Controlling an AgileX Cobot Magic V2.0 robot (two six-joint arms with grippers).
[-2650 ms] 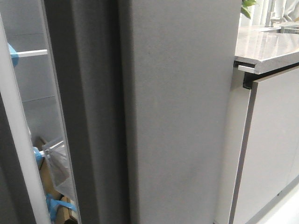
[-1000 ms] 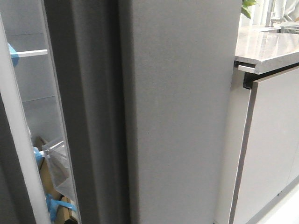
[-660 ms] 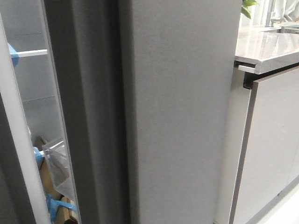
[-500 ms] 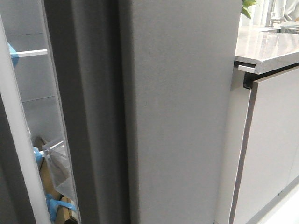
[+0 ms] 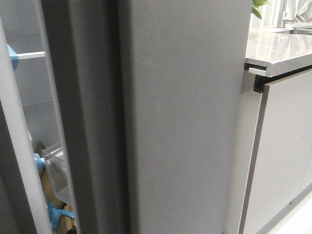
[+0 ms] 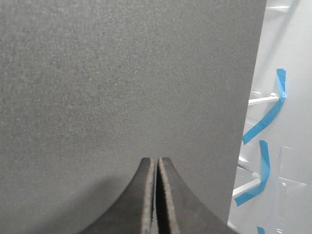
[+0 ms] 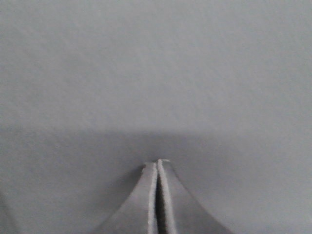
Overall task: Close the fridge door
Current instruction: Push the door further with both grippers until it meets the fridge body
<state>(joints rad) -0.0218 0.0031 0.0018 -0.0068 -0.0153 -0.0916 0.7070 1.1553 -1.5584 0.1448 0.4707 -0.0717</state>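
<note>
Fridge door (image 5: 180,122) ajar; left jaws (image 6: 156,163) and right jaws (image 7: 157,165) pressed together, holding nothing

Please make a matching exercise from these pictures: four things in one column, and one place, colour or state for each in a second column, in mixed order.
Things:
1. tall matte dark-grey slab fridge door
2. left tool
3. blue tape strips
4. glossy pale-grey cabinet door

Descriptions:
A. on the white fridge interior
B. under the stone countertop, at the right
C. ajar, interior visible beside it
D. shut, tips pointing at the dark door

Pairs: 1-C, 2-D, 3-A, 4-B
</note>
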